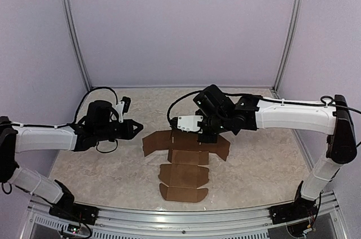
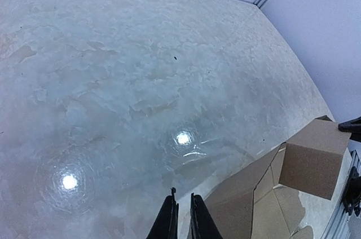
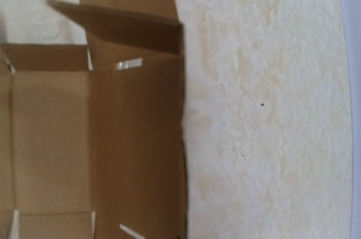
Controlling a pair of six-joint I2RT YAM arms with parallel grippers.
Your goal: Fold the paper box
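Left fingers (image 2: 167,223) just beside paper box (image 2: 234,199)

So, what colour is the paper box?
The paper box is plain brown cardboard, with no print visible; the right wrist view shows it best.

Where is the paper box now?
In the top view, the paper box lies mostly flat in the middle, beneath the right gripper, just right of the left gripper.

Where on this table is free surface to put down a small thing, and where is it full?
Free: the far strip of table along the back wall; the near-left patch between left arm and paper box; the near-right patch between box and right arm. Crowded: the middle, where the right pincer hangs over the box.
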